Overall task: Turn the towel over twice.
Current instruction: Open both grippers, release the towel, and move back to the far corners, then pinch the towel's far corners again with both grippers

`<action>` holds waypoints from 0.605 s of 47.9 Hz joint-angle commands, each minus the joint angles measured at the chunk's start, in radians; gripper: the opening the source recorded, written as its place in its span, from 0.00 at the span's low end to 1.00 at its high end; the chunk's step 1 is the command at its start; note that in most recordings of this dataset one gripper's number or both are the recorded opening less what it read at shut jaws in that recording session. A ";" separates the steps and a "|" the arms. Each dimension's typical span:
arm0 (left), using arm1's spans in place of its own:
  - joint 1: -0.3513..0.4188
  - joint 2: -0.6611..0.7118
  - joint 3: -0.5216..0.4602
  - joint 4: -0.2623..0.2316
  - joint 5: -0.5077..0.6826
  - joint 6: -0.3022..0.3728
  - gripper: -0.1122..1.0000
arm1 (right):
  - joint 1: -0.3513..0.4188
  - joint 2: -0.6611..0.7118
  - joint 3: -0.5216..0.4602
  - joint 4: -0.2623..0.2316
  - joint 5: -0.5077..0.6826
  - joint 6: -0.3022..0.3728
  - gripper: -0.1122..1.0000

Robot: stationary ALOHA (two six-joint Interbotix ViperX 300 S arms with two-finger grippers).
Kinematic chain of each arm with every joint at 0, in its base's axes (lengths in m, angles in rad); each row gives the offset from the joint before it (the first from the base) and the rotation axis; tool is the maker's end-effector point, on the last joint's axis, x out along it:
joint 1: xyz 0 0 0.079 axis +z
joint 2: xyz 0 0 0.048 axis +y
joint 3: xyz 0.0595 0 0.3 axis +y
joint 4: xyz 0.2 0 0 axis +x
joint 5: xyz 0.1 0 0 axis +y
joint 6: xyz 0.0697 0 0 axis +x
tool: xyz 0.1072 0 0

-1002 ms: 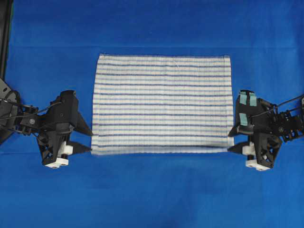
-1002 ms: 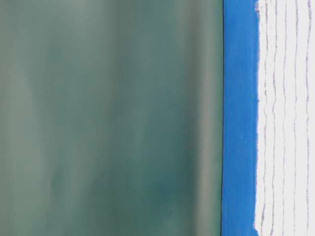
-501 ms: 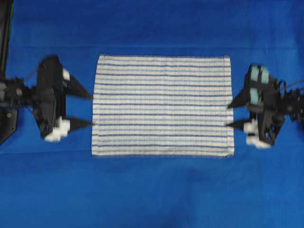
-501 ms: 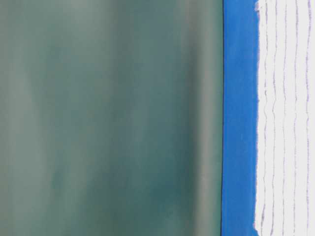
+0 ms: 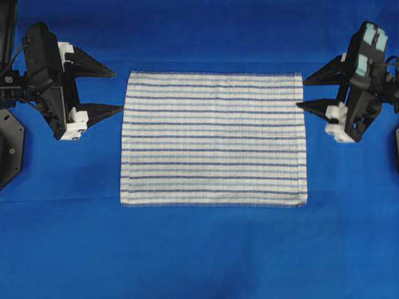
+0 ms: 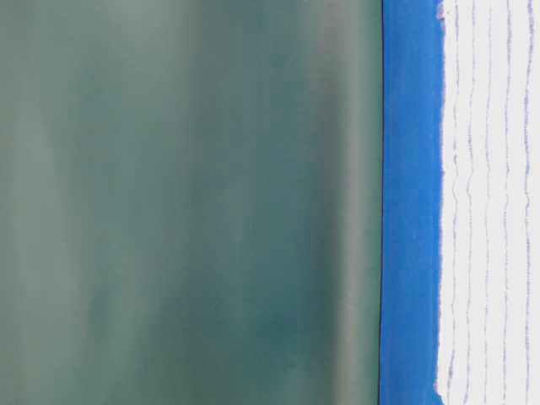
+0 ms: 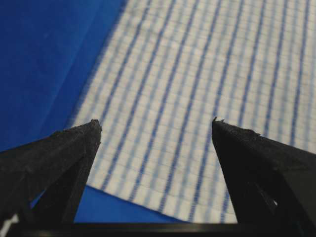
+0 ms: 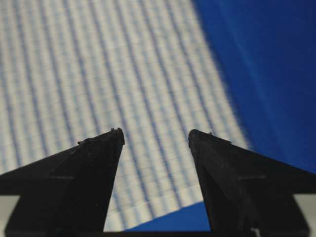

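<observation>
The towel, white with thin blue stripes, lies spread flat on the blue table covering. My left gripper hovers just off the towel's far left corner, open and holding nothing. My right gripper is open and equally bare beside the far right corner. In the left wrist view the towel and its corner show between the wide-apart fingers of the left gripper. In the right wrist view the towel lies beyond the open right gripper. At table level the towel lies flat.
The blue table covering reaches out on all sides of the towel. Dark arm mounts stand at the left edge and the right edge. A dull green backdrop rises behind the table.
Both grippers have moved from the towel's near corners to beside its far corners. The left gripper's fingers have spread wider. The towel has stayed flat.
</observation>
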 commanded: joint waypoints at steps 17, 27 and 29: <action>0.138 0.169 -0.023 0.002 -0.044 0.054 0.89 | -0.167 0.158 -0.018 -0.035 -0.041 -0.002 0.65; 0.210 0.341 -0.037 0.002 -0.155 0.087 0.89 | -0.252 0.296 -0.014 -0.040 -0.155 -0.006 0.65; 0.219 0.376 -0.043 0.002 -0.176 0.098 0.89 | -0.264 0.321 -0.014 -0.041 -0.173 -0.008 0.65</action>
